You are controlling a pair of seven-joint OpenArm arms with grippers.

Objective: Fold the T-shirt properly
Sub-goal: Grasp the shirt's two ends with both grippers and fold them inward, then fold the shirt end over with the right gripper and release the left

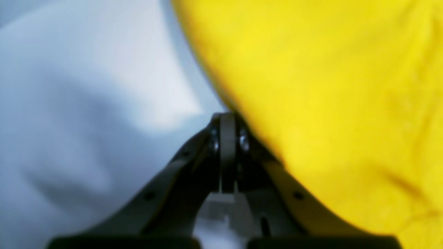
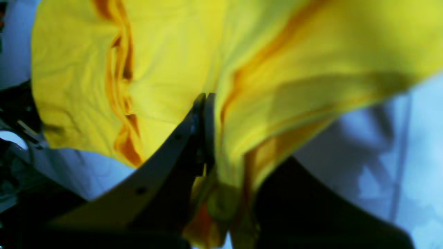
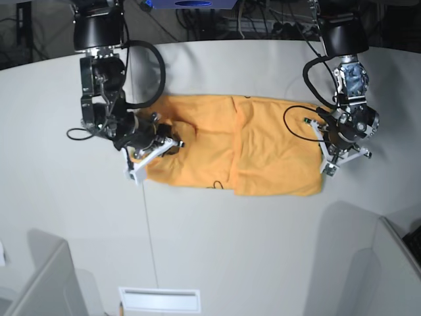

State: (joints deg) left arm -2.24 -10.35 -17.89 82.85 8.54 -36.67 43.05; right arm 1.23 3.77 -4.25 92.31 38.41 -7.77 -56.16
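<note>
Already the T-shirt [image 3: 237, 148] lies on the desk [image 3: 263, 250] in a wide strip between the two arms, and it looks partly folded: one layer seems to be laid over another, with a vertical edge near the middle of the strip. So a first fold is probably done, but the shirt is long and not compact, and its lower edge is uneven. To judge from this, at least one more fold across the length is left, and some smoothing too.

The right fingers [image 2: 204, 103] are pressed together on the shirt; in the right wrist view the yellow-orange cloth bunches between them and hangs down below the grip. In the base view this gripper [image 3: 156, 148] sits at the shirt's end on that view's left side.

The left fingers [image 1: 227, 119] are closed as well, right at the border of the shirt [image 1: 328, 103]. Whether they really pinch the cloth or only touch its edge, the blurred left wrist view does not tell. In the base view this gripper [image 3: 335, 155] is at the other end of the shirt
</note>
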